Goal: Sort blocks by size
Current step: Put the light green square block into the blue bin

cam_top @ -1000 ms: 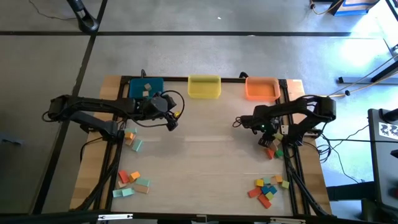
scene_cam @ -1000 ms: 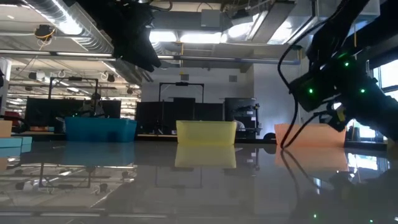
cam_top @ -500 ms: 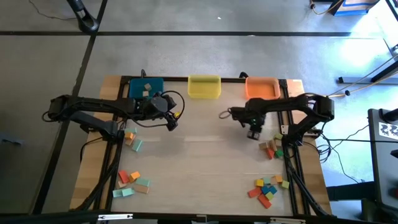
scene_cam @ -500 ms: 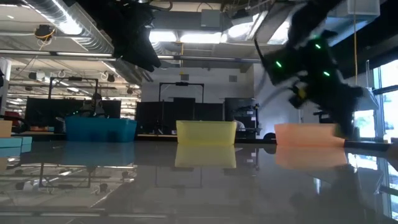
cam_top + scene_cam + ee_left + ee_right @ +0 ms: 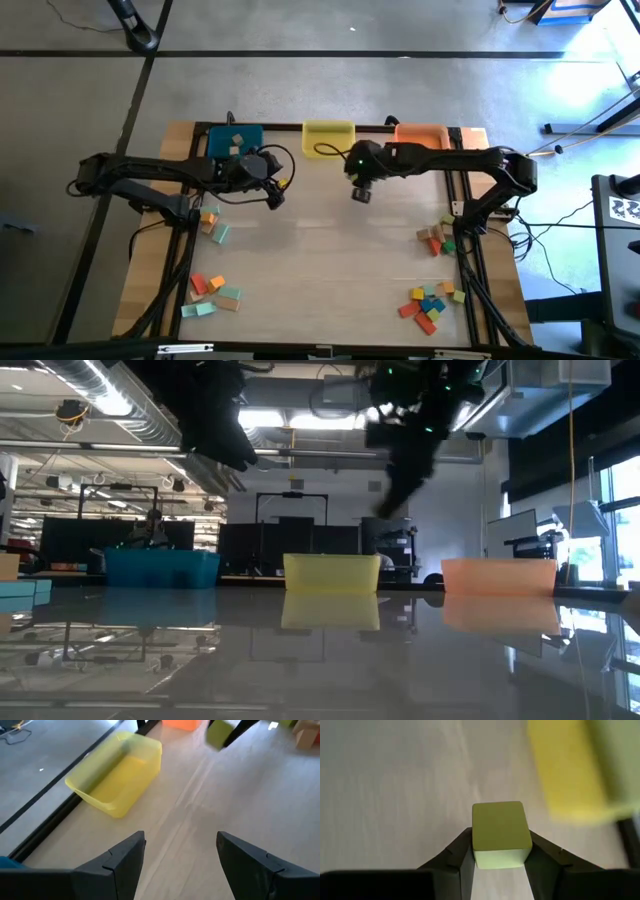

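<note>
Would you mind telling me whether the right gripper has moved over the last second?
Yes. The right gripper, holding a green block, swung leftward from the table's right edge to just below the yellow bin.

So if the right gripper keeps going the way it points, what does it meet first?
Probably bare table just short of the yellow bin. The right gripper, shut on a green block, points down there; depth is unclear.

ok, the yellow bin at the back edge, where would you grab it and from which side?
Judging by shape, the yellow bin is an open-topped rectangular tub with thin walls. Come straight down and pinch one long wall at mid-length, one finger inside, one outside. The near long wall looks best, since a rail runs close behind the far one. The open left gripper faces it; the right gripper holds a green block.
</note>
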